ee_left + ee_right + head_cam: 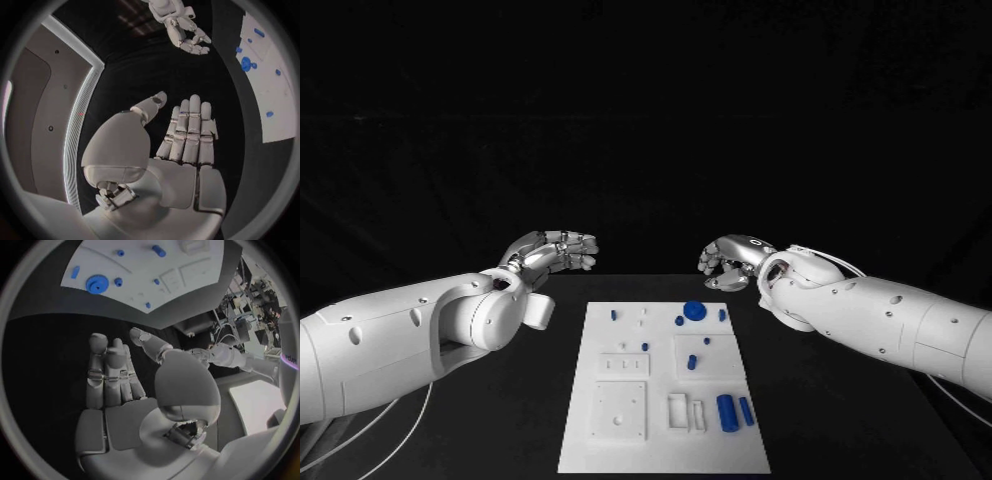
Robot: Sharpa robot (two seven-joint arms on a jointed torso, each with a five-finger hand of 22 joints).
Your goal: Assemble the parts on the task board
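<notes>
— So, what could go wrong from here?

— As I judge it, mostly the approach. The left silver many-fingered hand [555, 251] and the right silver many-fingered hand [733, 260] both hang above the far end of the black table [848, 420], off the flat white plastic task board [664, 455], which lies in the middle between the arms. Both are released: the left's fingers extended side by side, the right's partly curled, nothing held. Coming down over the small blue plastic parts, a broad hand could knock a neighbour or push the board askew, since they sit close together.

— Which parts worry you?

— The round blue toothed gear [694, 310] at the far end has small blue pieces just beside it. The two blue cylinders [727, 412] near the close edge lie side by side; gripping one may nudge the other.

— And the count?

— One board, two hands, one gear, two larger cylinders. Of the small blue studs [691, 361] I make out roughly five or six; some are too tiny to be sure.
</notes>
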